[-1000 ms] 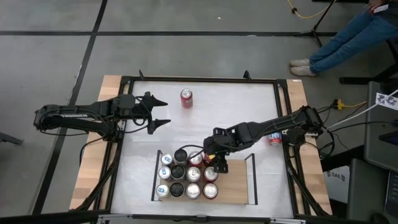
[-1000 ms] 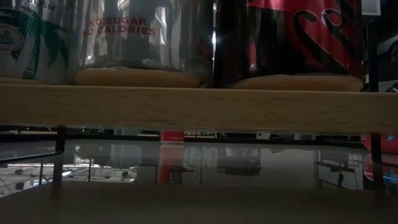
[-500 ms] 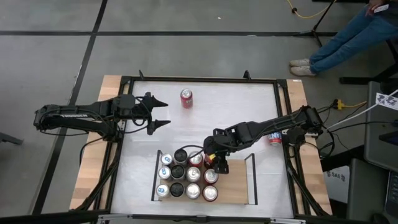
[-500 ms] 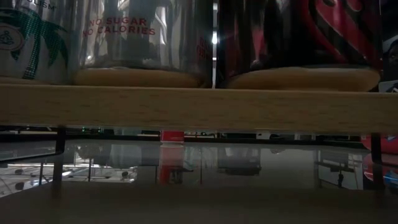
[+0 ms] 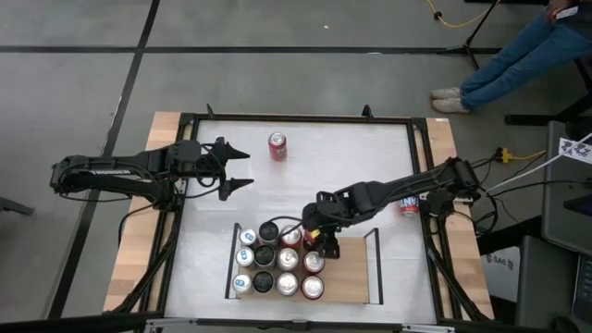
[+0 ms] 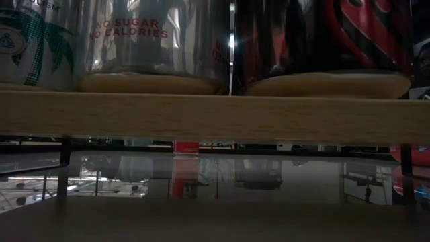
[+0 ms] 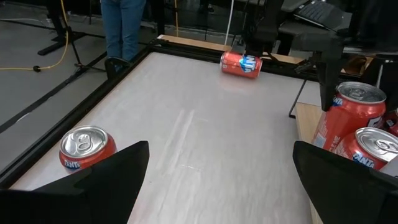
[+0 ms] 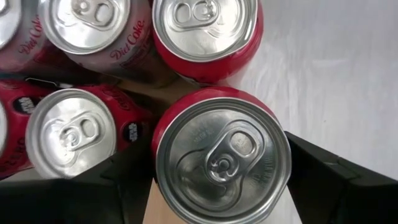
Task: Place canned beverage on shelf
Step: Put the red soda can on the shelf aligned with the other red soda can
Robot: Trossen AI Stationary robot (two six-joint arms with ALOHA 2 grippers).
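Twelve-ish cans sit packed on the shelf (image 5: 351, 282), readable ones saying Diet Coke (image 8: 93, 34) and "NO SUGAR NO CALORIES" (image 6: 144, 40). Right gripper (image 5: 319, 248) is clamped round a red can (image 8: 221, 155) at the cluster's edge. Left gripper (image 5: 233, 168) hangs spread wide near a Fanta can (image 7: 87, 149).

"NO SUGAR NO CALORIES" is showing on a silver can (image 6: 158, 40) standing on the shelf (image 6: 201, 115). "Diet Coke" is reading on silver cans (image 8: 99, 37) there; "Fanta" on a red can (image 7: 87, 149) off the shelf.
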